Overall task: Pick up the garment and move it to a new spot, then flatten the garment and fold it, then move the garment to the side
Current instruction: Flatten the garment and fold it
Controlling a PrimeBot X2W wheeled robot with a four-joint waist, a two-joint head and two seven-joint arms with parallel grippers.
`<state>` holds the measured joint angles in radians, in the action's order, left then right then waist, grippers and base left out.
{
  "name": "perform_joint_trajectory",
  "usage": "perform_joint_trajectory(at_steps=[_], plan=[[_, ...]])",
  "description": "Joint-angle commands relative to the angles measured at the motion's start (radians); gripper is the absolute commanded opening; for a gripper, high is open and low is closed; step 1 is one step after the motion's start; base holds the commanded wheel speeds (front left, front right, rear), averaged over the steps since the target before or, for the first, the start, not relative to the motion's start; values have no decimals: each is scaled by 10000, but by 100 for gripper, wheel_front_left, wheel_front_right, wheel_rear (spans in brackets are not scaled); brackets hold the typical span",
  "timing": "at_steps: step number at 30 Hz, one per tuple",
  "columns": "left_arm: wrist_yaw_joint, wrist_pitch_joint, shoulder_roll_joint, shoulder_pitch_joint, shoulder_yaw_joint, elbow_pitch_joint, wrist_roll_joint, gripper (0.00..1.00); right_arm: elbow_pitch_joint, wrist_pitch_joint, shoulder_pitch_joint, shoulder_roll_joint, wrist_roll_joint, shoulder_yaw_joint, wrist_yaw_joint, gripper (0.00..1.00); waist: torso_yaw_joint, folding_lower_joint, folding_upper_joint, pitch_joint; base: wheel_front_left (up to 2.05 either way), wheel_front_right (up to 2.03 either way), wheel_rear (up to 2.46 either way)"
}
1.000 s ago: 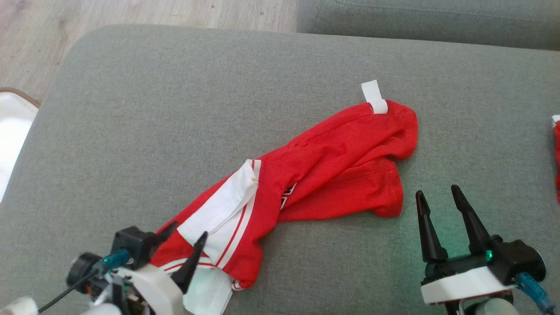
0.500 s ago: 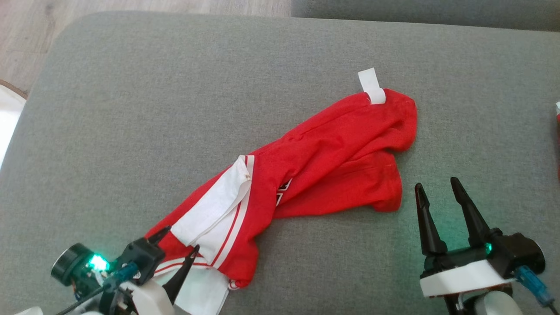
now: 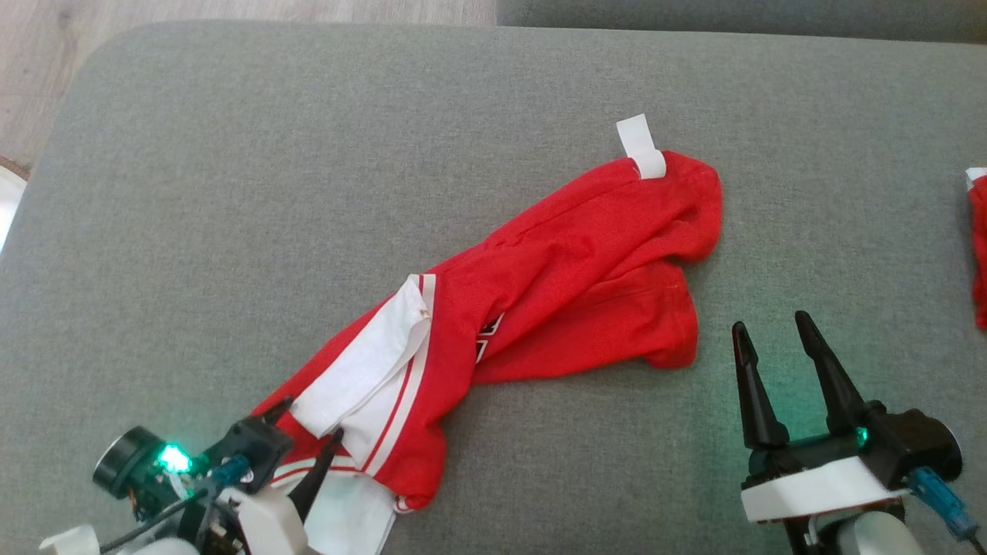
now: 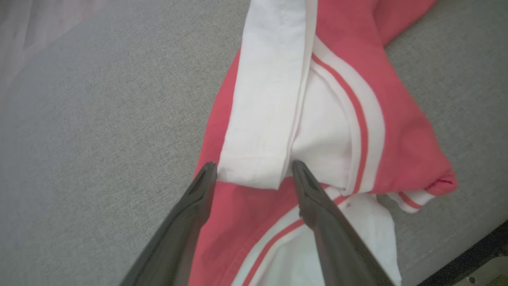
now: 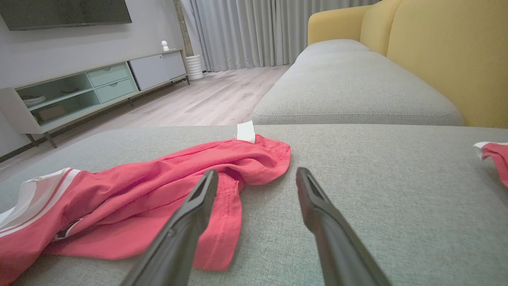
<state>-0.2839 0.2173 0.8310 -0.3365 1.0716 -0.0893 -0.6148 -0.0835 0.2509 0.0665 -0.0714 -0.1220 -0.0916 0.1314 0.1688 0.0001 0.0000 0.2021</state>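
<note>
Red garment (image 3: pixel 570 285) lies rumpled, running diagonally across the grey sofa cushion (image 3: pixel 231 193). Left gripper (image 3: pixel 307 420): fingers apart, tips either side of the garment's white band end, nothing clamped. Right gripper (image 3: pixel 771 324): fingers apart, over bare cushion just beside the red hem.

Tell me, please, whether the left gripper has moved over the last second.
Yes, slightly: the left gripper has drawn back toward the robot, judged against the white band of the garment.

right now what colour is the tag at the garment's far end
White. The tag on the red garment shows best in the head view.
</note>
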Motion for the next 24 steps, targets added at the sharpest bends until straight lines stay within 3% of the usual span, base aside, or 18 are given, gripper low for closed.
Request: perform_joint_trajectory(at_steps=[1,7,9,10,12,20,24], plan=[[6,-126,290,-552,-374,-107,103,100,331,109,-362,-153,5,-221,-7,100,-3,-1,0,21,0,0,0],[54,-138,219,-637,-348,248,110,98,348,109,-360,-192,23,-189,-7,100,-15,-1,0,62,0,0,0],[56,-152,194,-658,-346,298,110,51,361,109,-357,-204,17,-176,-7,100,-5,-1,0,69,0,0,0],[57,-164,184,-671,-345,314,117,40,365,109,-356,-210,16,-173,-7,100,1,-1,0,71,0,0,0],[72,-210,174,-706,-340,316,150,2,365,109,-355,-217,17,-176,-7,100,17,-1,0,70,0,0,0],[1,-417,347,-887,-465,-86,309,0,360,109,-349,-212,47,-199,-7,100,143,-1,0,34,0,0,0],[-272,-1105,454,-1081,-1113,-520,73,0,273,109,-759,-403,-4,-384,-7,100,310,-1,0,168,0,0,0]])
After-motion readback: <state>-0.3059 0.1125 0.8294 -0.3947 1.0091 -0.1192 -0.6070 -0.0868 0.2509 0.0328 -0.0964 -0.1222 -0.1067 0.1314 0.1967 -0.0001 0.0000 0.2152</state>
